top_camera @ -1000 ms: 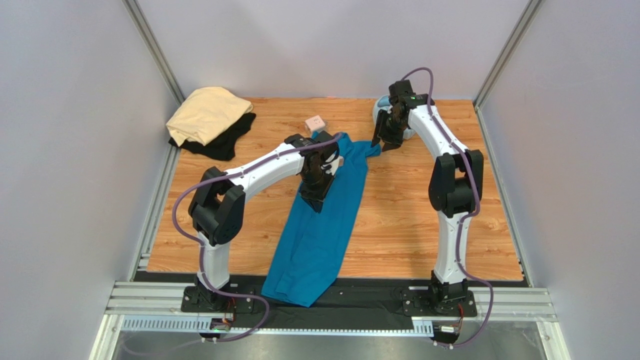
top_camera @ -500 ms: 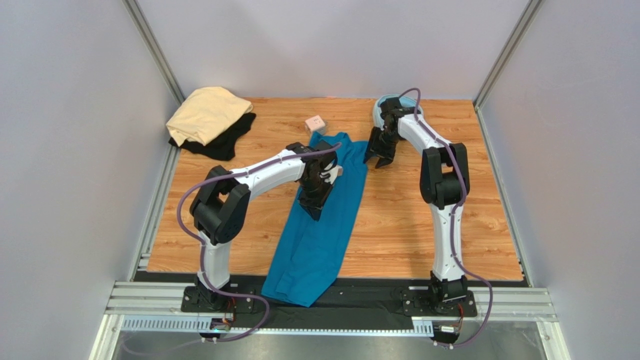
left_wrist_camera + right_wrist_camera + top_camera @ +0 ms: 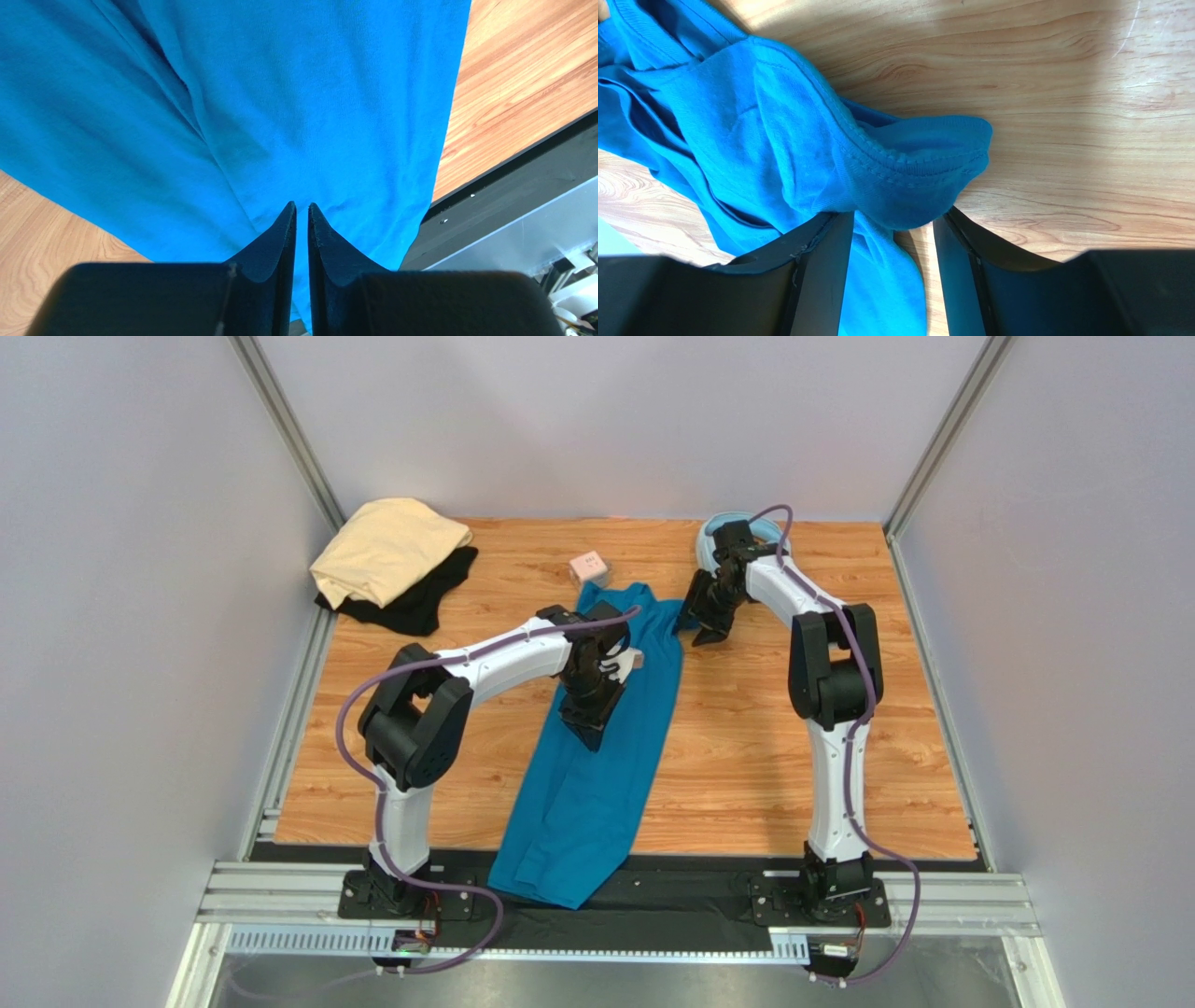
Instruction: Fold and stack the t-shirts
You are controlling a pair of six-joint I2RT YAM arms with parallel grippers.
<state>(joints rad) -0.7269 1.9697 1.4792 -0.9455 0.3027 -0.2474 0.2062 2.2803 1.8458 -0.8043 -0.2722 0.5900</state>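
on the wooden table, the teal shirt lay stretched out lengthwise at the centre.
left claw was closed, empty, above its middle; right claw stood open astride its sleeve.

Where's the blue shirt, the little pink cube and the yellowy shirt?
blue shirt [image 3: 589, 784]: top view, the middle of its long body.
pink cube [image 3: 588, 566]: top view, its top face.
tan shirt [image 3: 386, 546]: top view, the middle of the bundle in the far left corner.
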